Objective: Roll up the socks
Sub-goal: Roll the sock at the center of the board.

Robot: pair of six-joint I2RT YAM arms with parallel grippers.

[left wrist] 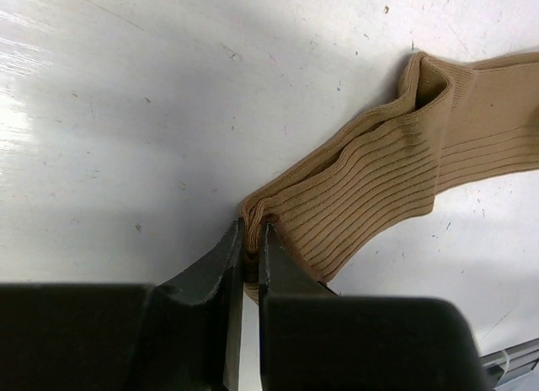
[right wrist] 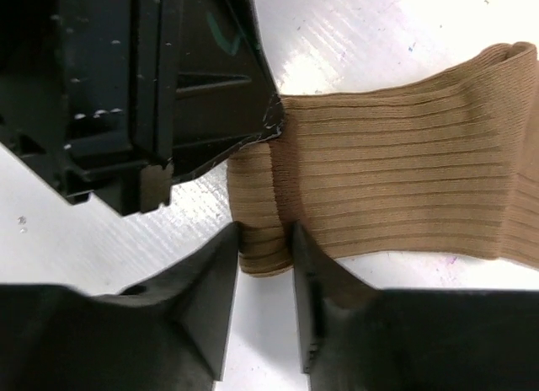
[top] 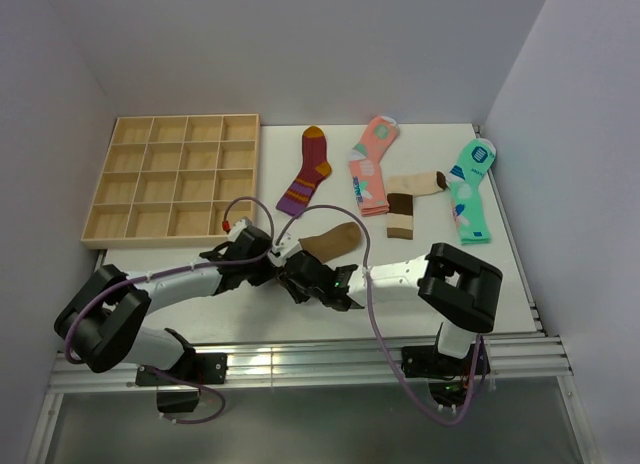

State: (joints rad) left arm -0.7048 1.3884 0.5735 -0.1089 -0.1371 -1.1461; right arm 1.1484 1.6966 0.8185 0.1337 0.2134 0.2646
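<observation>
The mid-brown ribbed sock (top: 332,241) lies near the table's front middle, its cuff end turned over into a short fold (right wrist: 257,214). My left gripper (left wrist: 252,231) is shut on one corner of that folded end, pinching bunched fabric. My right gripper (right wrist: 264,235) has its fingers pressed on both sides of the fold's other edge, right beside the left gripper's fingers (right wrist: 244,121). In the top view both grippers (top: 278,252) (top: 302,272) meet at the sock's left end. The beige sock with dark toe and band (top: 405,199) lies bent further back, untouched.
A wooden compartment tray (top: 160,239) sits at the back left, close behind the left arm. A maroon striped sock (top: 306,171), a pink patterned pair (top: 373,164) and a mint-green sock (top: 472,189) lie along the back right.
</observation>
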